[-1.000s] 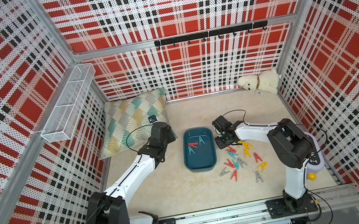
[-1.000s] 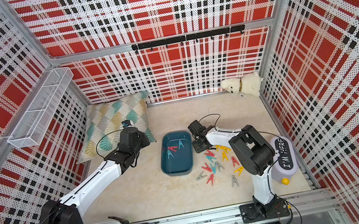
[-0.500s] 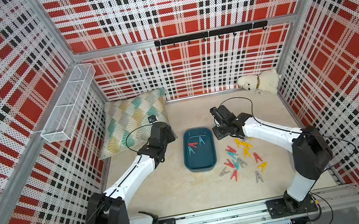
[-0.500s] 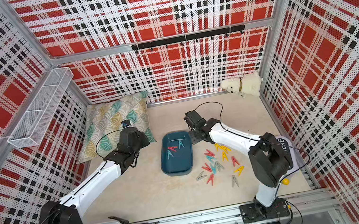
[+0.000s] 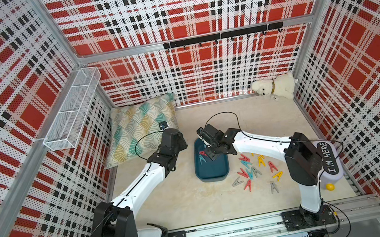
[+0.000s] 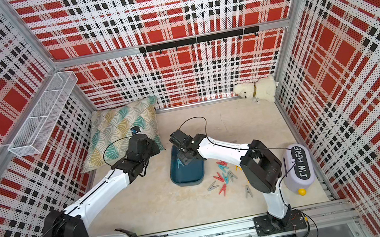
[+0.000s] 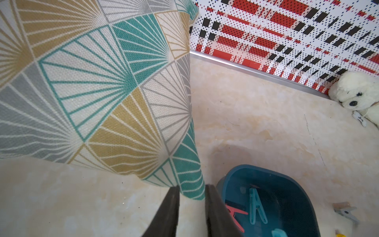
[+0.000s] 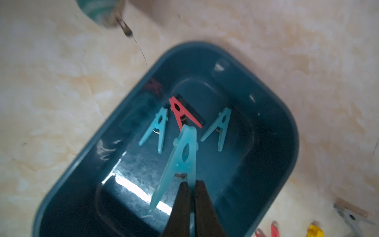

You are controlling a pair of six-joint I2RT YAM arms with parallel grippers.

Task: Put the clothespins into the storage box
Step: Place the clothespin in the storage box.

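Note:
The dark teal storage box [image 5: 214,178] [image 6: 189,181] lies mid-table. In the right wrist view its wall [image 8: 266,123] encloses two light blue clothespins [image 8: 158,127] and a red one [image 8: 180,115]. My right gripper [image 8: 191,183] [image 5: 206,152] hangs over the box's far half, shut on one leg of another light blue clothespin [image 8: 182,151]. Several loose clothespins [image 5: 253,170] [image 6: 223,176] in red, yellow, blue and grey lie right of the box. My left gripper [image 7: 191,187] hovers left of the box [image 7: 287,184] by the cushion corner, open a little, with nothing in it.
A patterned cushion [image 5: 141,130] leans in the back left corner and a white plush dog [image 5: 274,87] sits at the back right. A lilac "I'M HERE" container [image 5: 329,160] and a yellow ball [image 5: 330,186] stand by the right wall. A wire basket [image 5: 71,111] hangs on the left wall.
My right arm has swung left from beside the box to over its far half, still shut. The left arm has not moved.

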